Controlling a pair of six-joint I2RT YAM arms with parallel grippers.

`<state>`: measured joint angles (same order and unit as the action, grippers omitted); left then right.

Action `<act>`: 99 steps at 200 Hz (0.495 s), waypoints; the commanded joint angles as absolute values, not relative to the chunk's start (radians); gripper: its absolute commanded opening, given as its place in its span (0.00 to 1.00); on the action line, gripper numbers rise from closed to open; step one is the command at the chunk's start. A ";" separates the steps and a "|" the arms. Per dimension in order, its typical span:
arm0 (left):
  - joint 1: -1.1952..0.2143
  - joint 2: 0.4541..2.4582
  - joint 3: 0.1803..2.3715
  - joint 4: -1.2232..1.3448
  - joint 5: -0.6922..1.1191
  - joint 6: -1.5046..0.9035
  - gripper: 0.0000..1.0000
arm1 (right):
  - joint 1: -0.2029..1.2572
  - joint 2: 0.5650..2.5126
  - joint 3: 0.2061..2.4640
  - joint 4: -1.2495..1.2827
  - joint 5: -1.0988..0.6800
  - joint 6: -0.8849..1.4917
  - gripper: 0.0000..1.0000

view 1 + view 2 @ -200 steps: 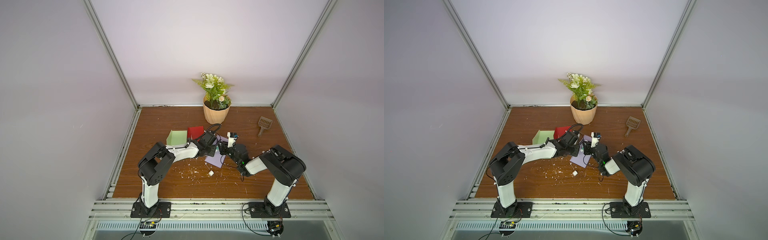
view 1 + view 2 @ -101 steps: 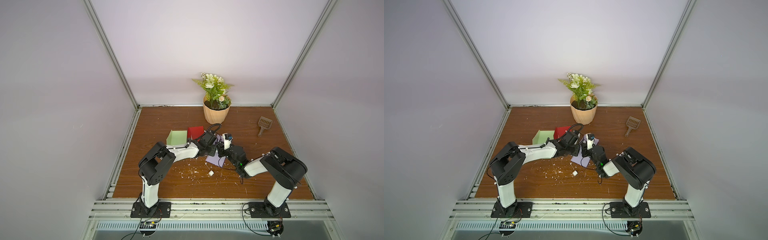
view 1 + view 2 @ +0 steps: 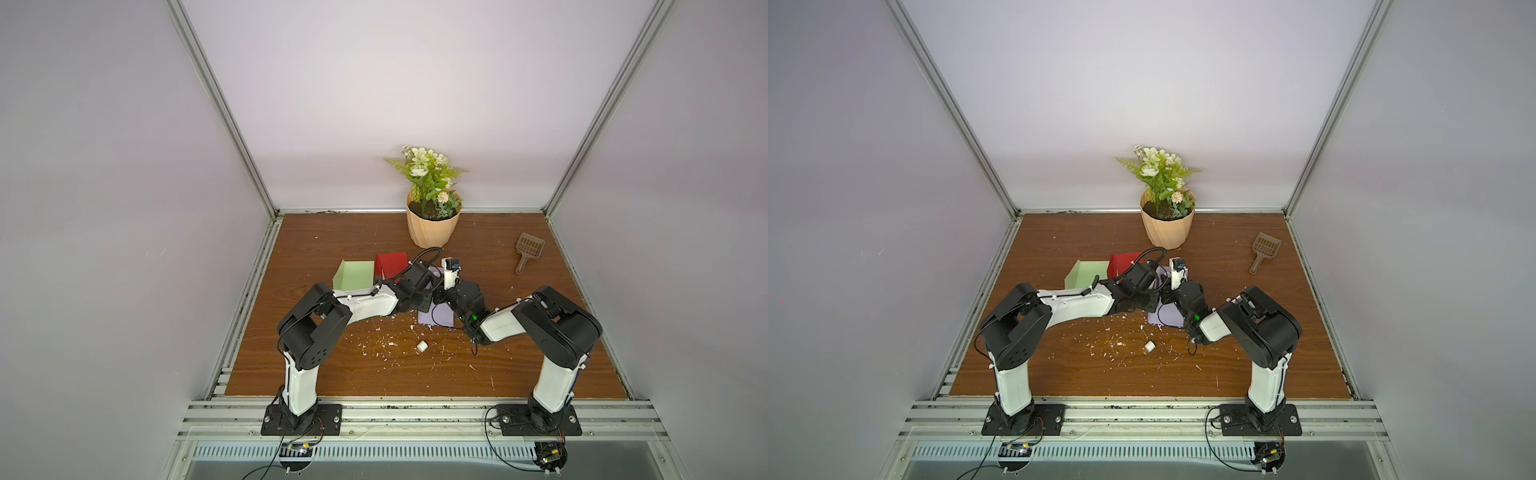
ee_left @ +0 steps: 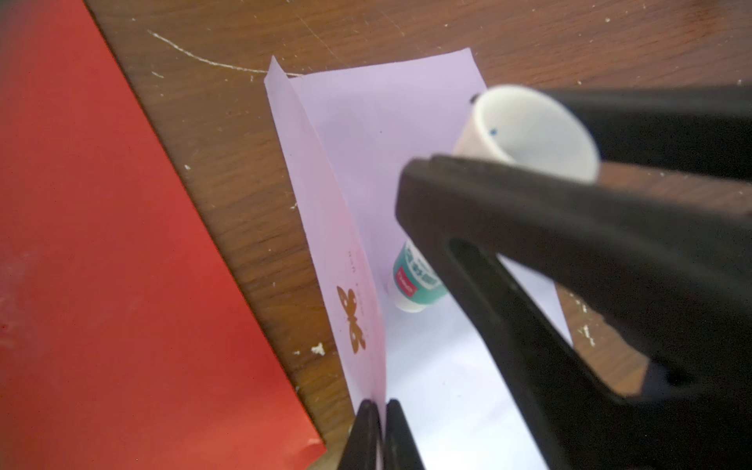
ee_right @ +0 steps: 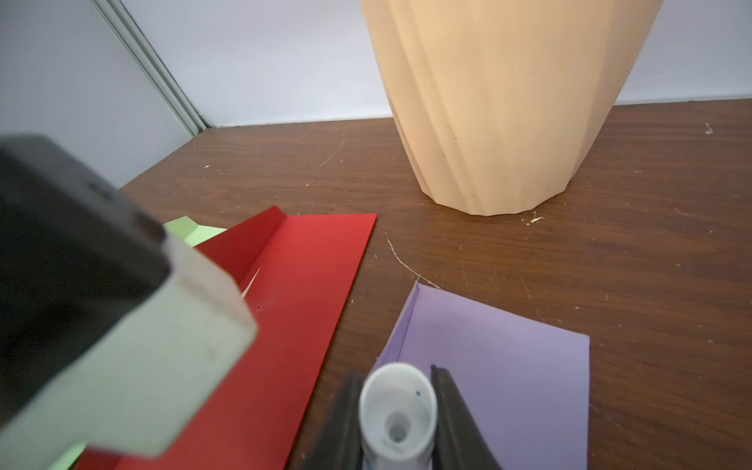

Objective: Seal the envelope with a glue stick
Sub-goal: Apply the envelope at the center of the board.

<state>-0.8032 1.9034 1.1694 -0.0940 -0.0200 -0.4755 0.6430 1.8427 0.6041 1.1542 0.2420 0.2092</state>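
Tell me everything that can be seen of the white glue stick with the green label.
The small white plastic glue stick, with a teal-green label band bearing a red mark, is clamped in the right gripper. It is held steeply, hollow end up, and a central hole shows inside that end. Its lower end points down at the pale purple paper envelope, just beside the raised flap. Whether it actually touches the paper cannot be told.

We are getting soft, even, bright light with faint shadows in both top views; the nearby arm (image 5: pixel 101 305) is blurring in the right wrist view.
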 commanded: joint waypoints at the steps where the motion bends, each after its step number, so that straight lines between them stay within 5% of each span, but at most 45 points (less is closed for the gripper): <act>1: -0.811 1.925 1.164 -0.113 -0.012 -0.480 0.09 | 0.628 1.870 0.635 1.124 0.291 0.213 0.00; 99: -0.810 1.935 1.192 -0.149 -0.026 -0.489 0.10 | 0.558 1.785 0.616 1.124 0.123 0.381 0.00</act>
<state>-0.8032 1.9049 1.1709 -0.1001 -0.0200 -0.4759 0.5804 1.8645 0.6411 1.1385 0.2070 0.2935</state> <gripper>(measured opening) 0.096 0.261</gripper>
